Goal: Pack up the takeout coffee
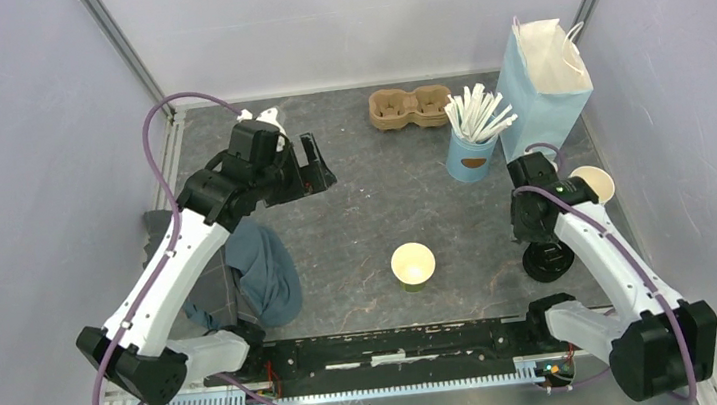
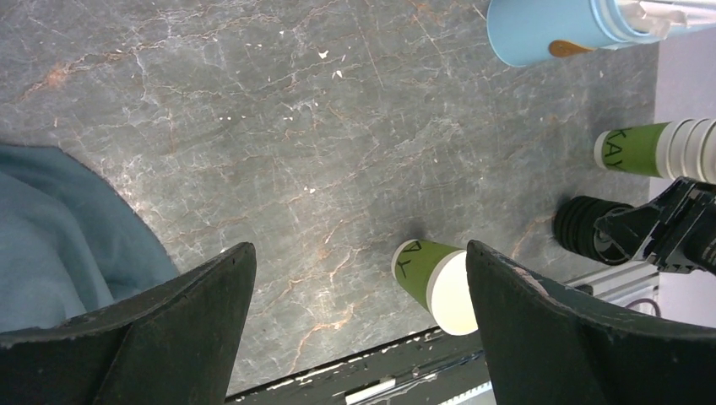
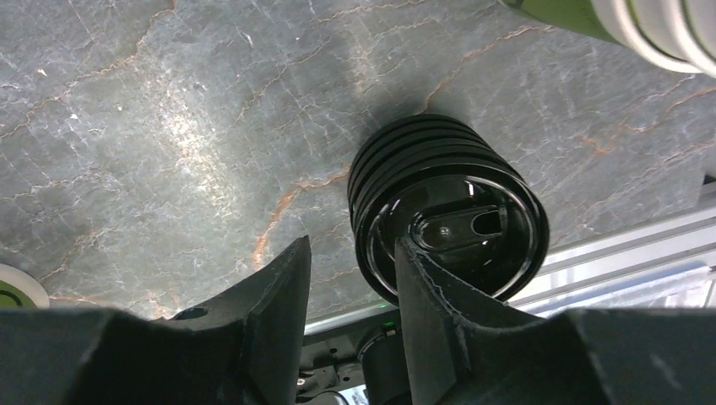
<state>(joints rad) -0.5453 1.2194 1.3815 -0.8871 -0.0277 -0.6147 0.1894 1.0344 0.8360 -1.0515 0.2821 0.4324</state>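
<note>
No cup with a black lid shows in any view, so the takeout coffee has no lid yet. A green cup without a lid (image 1: 412,264) stands open at mid-table; it also shows in the left wrist view (image 2: 435,278). A stack of black lids (image 1: 548,261) (image 3: 447,211) sits at the near right. My right gripper (image 1: 538,242) (image 3: 350,270) hangs just over the stack, open a little, with nothing between the fingers and one finger in front of the stack's rim. My left gripper (image 1: 316,167) (image 2: 361,253) is wide open and empty, high at the back left. The blue bag (image 1: 547,72) stands open at the back right.
A light-blue cup of white sticks (image 1: 473,150) stands beside the bag. A brown cup carrier (image 1: 409,107) lies at the back. A stack of green cups (image 1: 593,183) (image 2: 650,148) stands right of the right arm. A blue cloth (image 1: 266,267) lies at the near left.
</note>
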